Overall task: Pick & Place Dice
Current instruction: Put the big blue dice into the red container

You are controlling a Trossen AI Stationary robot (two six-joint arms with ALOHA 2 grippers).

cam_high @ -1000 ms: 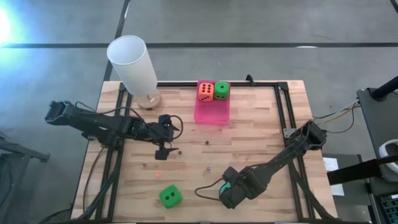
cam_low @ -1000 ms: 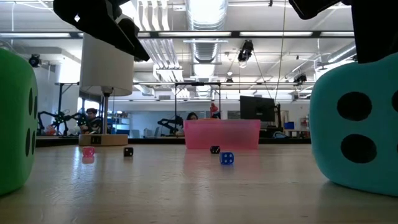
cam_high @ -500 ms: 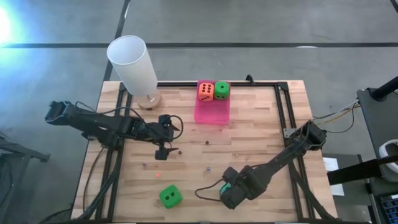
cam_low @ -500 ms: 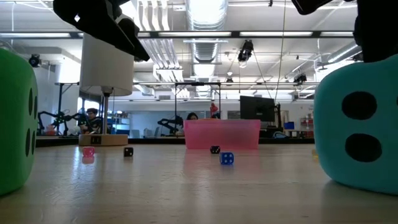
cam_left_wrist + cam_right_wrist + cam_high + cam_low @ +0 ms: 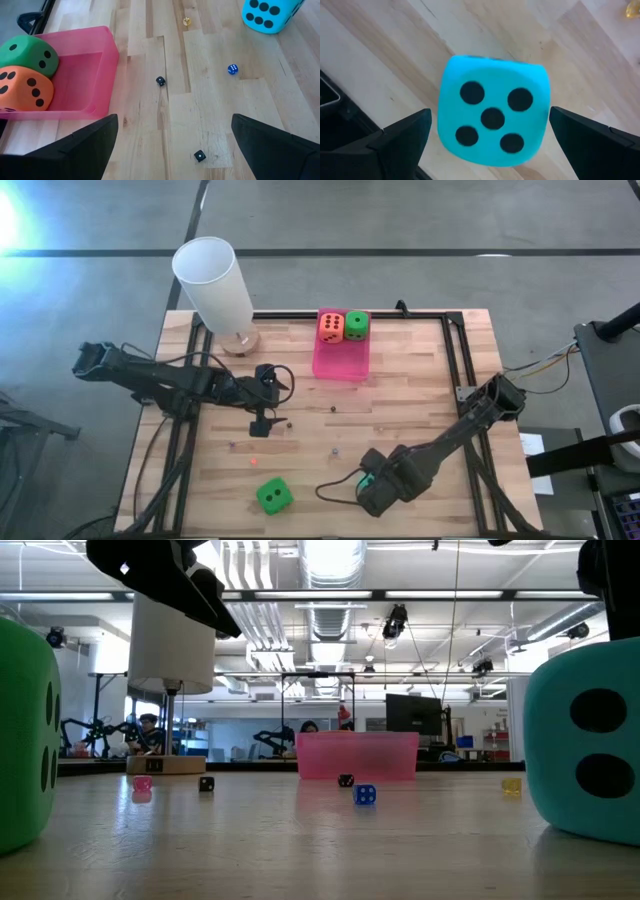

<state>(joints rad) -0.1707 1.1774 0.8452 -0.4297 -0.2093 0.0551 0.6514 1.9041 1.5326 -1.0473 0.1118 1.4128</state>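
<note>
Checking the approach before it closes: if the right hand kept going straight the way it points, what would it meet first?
Most likely the teal soft die, lying centred between the open right hand's fingers with five pips facing it; how far off is unclear.

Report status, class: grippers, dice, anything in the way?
Right gripper open over teal die. Left gripper open, waiting mid-table. Orange die, one green die binned; other green die loose.

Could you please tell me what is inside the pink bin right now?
The pink bin holds an orange-red die and a green die side by side at one end. The bin's floor beneath them is covered; the rest looks bare.
</note>
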